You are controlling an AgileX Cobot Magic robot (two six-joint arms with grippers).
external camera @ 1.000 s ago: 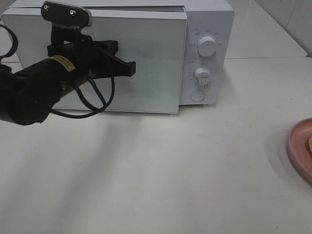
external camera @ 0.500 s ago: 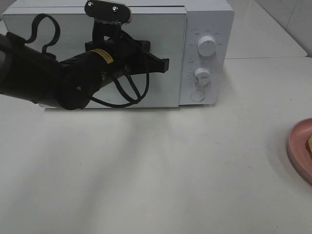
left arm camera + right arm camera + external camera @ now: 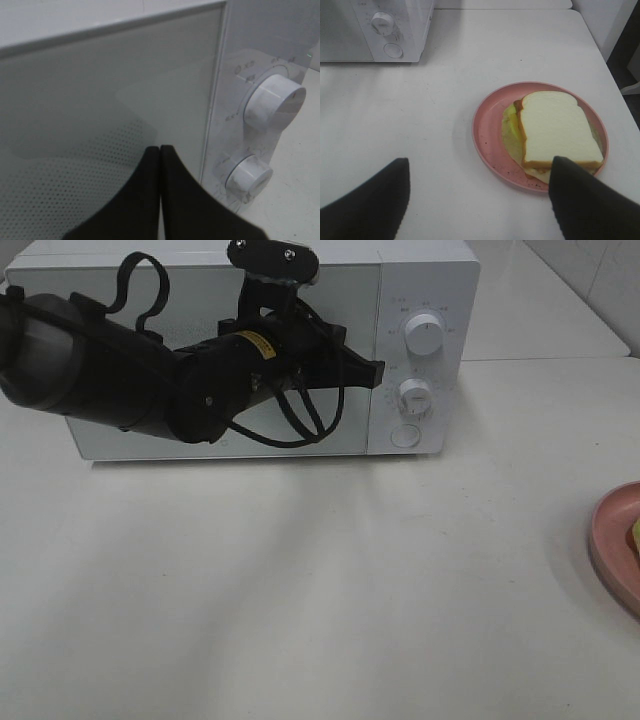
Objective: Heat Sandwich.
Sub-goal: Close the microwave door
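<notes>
A white table (image 3: 330, 590) is seen to carry everything in view. At its far edge a white microwave (image 3: 420, 280) is set, its glass door (image 3: 120, 440) lying flush with the body, with 2 round dials (image 3: 424, 336) and 1 round button (image 3: 405, 436) stacked on the control panel at the door's right. The door is crossed by the black left arm (image 3: 120, 380), and the left gripper (image 3: 376, 368) is held against the door's right edge, just beside the dials; in the left wrist view its 2 fingers (image 3: 145, 200) are seen pressed together with nothing between them. At the table's right edge a round pink plate (image 3: 487, 135) is placed, well apart from the microwave. The sandwich (image 3: 555, 132) is seen lying flat on that plate, white bread uppermost, with orange-red and pale green filling showing at its sides. The right gripper (image 3: 480, 200) is held above the table near the plate, its 2 fingers (image 3: 370, 205) spread wide apart and gripping nothing.
</notes>
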